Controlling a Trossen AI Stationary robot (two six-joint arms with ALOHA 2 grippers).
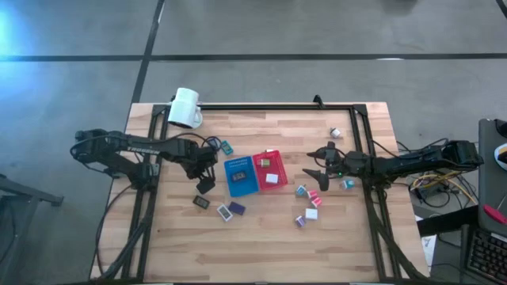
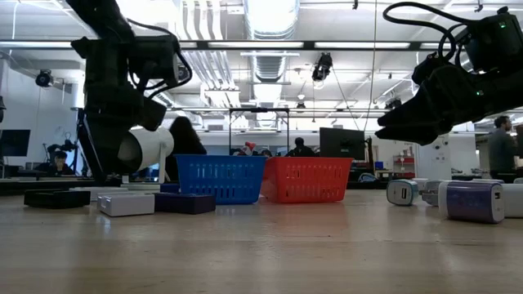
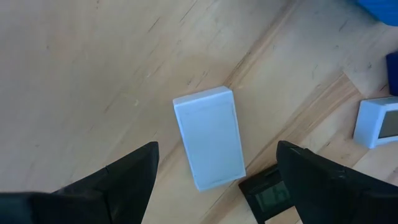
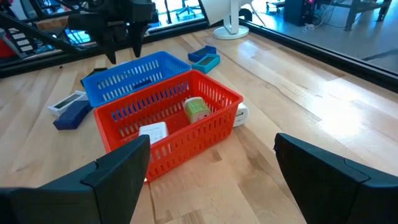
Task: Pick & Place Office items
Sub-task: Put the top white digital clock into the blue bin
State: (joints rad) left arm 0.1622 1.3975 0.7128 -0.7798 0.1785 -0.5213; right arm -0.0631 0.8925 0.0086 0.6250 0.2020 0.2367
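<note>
Pale butcher-block wood makes up the table [image 1: 261, 237], and at its middle a blue slotted plastic basket [image 1: 241, 176] stands touching a red slotted plastic basket [image 1: 270, 170]; the red one already holds a green-and-white piece and a flat white one. The left gripper [image 1: 204, 168] hangs just beside the blue basket, on the side toward the table's left edge, fingers spread wide and holding nothing. In the left wrist view a flat white rectangular block [image 3: 209, 144] lies on the wood between those fingers, apart from both, with a small black rectangular piece [image 3: 267, 198] touching or nearly touching its near corner. The right gripper [image 1: 314, 174] hovers off the red basket's right side, also released and empty, above a scatter of small teal, pink, white and purple clip-like pieces [image 1: 309, 202] toward the front right of the table. More flat pieces, black, white and dark purple [image 1: 225, 209], lie in front of the blue basket; a white mug [image 1: 184, 108] sits at the back left corner. Most items are not yet sorted. The risk, as I judge it: the white block lies askew to the left fingers, so closing could twist it or catch the black neighbour, and a thin flat block may slip from the grip.
</note>
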